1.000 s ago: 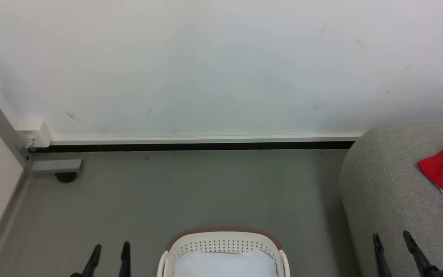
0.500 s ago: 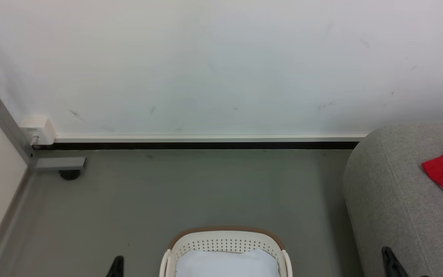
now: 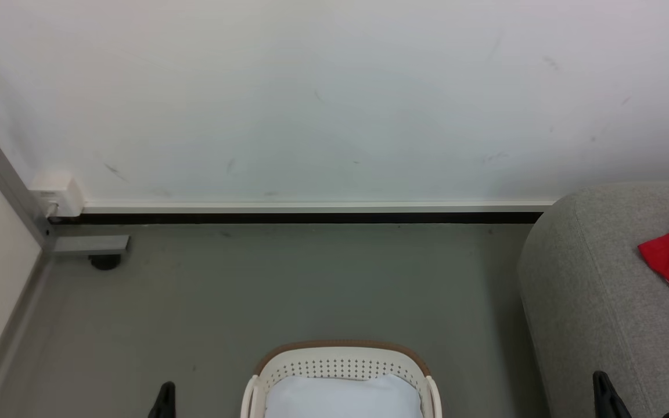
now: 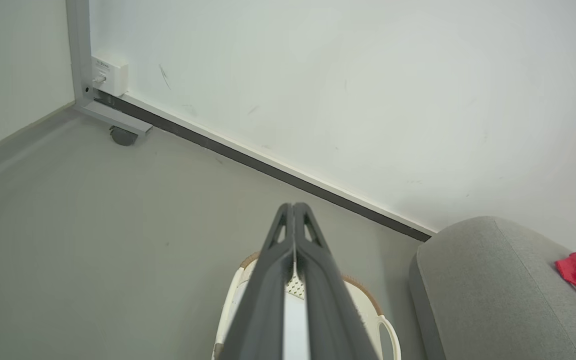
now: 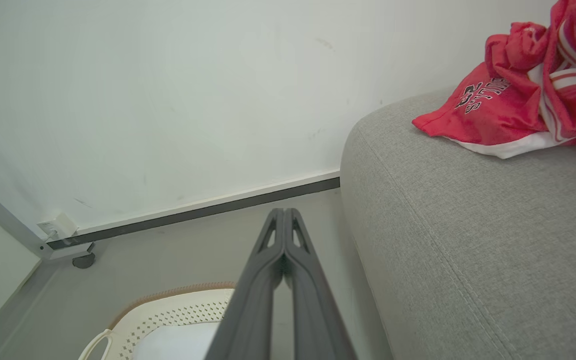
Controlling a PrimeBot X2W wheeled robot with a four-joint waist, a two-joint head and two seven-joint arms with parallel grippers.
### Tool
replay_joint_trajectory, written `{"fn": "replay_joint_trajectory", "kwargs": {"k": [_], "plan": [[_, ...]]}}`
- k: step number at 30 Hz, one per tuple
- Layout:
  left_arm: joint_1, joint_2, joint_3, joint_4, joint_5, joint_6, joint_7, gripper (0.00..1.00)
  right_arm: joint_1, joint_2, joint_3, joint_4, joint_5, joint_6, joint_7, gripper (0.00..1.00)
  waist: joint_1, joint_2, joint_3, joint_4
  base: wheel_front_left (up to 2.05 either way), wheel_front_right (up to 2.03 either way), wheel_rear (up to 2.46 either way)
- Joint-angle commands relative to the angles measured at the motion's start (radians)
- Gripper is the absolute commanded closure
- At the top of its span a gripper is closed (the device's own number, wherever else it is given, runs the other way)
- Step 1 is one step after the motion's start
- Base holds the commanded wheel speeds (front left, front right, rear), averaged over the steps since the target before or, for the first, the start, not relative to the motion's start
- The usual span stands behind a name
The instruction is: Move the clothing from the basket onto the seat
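Both left pincer [image 4: 294, 206] and right pincer [image 5: 284, 212] closed, empty; right wrist view shows clothing [image 5: 508, 102] with striped folds

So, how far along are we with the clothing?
Done: the red clothing lies on the seat. In hand: nothing; the left gripper and right gripper are shut and empty. Left: probably nothing. The basket has a pale surface inside and no red visible, though its near part is cut off.

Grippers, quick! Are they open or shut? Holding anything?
Left gripper: shut, holding nothing.
Right gripper: shut, holding nothing.
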Motion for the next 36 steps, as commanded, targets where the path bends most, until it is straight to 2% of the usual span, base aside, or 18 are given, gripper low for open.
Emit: {"fn": "replay_joint_trajectory", "kwargs": {"k": [1, 18, 36], "plan": [[-0.029, 0.004, 0.01, -0.018, -0.055, -0.003, 0.013, 1.0, -0.034, -0.008, -0.007, -0.021, 0.057, 0.0, 0.01, 1.0, 0.0001, -0.0001, 0.001, 0.0, 0.0, 0.0, 0.0], [-0.064, 0.003, 0.035, -0.024, -0.315, -0.01, 0.081, 1.0, -0.062, -0.011, -0.022, -0.037, 0.335, -0.001, 0.079, 1.0, 0.0001, -0.0001, 0.006, 0.001, 0.0, 0.0, 0.0], [-0.095, 0.001, 0.057, -0.027, -0.529, -0.016, 0.14, 1.0, -0.088, -0.014, -0.036, -0.05, 0.567, -0.001, 0.138, 1.0, 0.0001, -0.0001, 0.011, 0.002, 0.0, 0.0, 0.0]]}}
